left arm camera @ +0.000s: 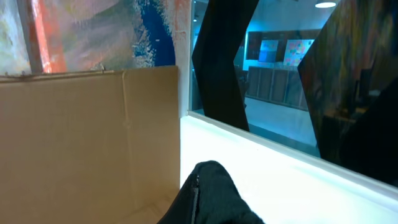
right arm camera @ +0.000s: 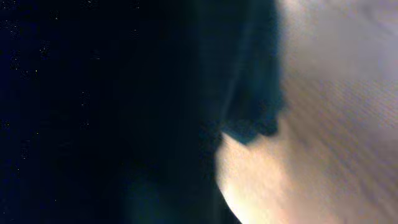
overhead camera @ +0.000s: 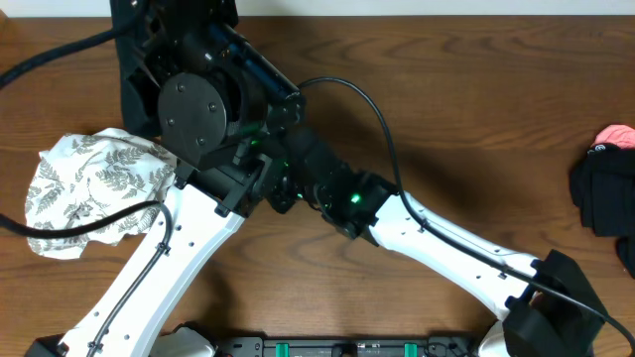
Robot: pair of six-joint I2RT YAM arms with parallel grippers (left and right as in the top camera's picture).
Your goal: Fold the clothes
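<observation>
A crumpled white cloth printed with grey leaves [overhead camera: 94, 188] is seen at 9 o'clock on the brown wooden table [overhead camera: 446, 99], in the overhead view. It lies bunched in a heap. Its long axis is loosely set from 8 o'clock to 2 o'clock, and the broader lobe is turned toward 2 o'clock, where the white-shelled left arm [overhead camera: 149, 268] passes just beside it. A black cable [overhead camera: 89, 223] is draped across the cloth's lower part.

Both arms are brought together at the table's centre, toward 11 o'clock. There the dark wrist of the left arm is raised close to the camera, and the white-shelled right arm [overhead camera: 466, 253] reaches in from 5 o'clock. Neither pincer's fingers can be made out from above, so it cannot be told from there whether either is apart or together.

In the left wrist view a rounded fold of black fabric [left arm camera: 208, 193] is seen at 6 o'clock, before a brown cardboard panel [left arm camera: 87, 143]. It is gripped. The right wrist view is blurred: a dark mass [right arm camera: 112, 112] fills the side toward 9 o'clock.

At 3 o'clock on the table a heaped black garment [overhead camera: 600, 193] is cut by the frame edge, with a pink-red cloth [overhead camera: 617, 135] touching it at 12 o'clock.
</observation>
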